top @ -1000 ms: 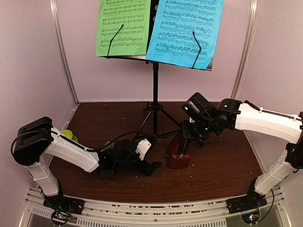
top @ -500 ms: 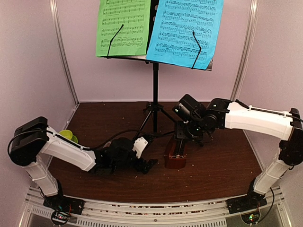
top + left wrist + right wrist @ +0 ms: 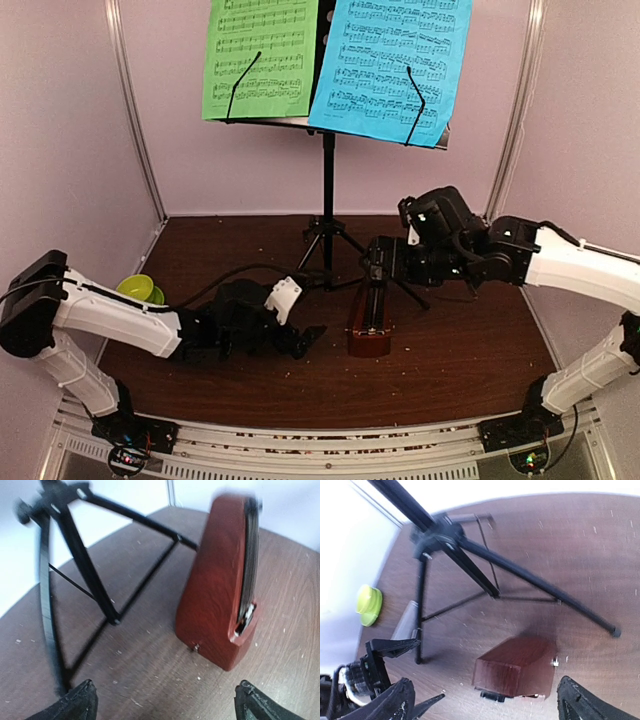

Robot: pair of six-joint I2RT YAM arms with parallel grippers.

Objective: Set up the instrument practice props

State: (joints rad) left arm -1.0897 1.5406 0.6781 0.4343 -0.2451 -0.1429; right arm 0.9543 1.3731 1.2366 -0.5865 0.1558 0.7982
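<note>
Right gripper (image 3: 378,268) and left gripper (image 3: 305,341) have backed off, both spread wide and empty; metronome (image 3: 368,322) stands mid-desk beside stand (image 3: 328,180). We judge it rigid, smooth, bottom-heavy: grip flat sides low.

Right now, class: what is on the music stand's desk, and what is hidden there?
A green sheet and a blue sheet rest side by side on the music stand. They cover most of its desk; only a dark strip between them shows.
</note>
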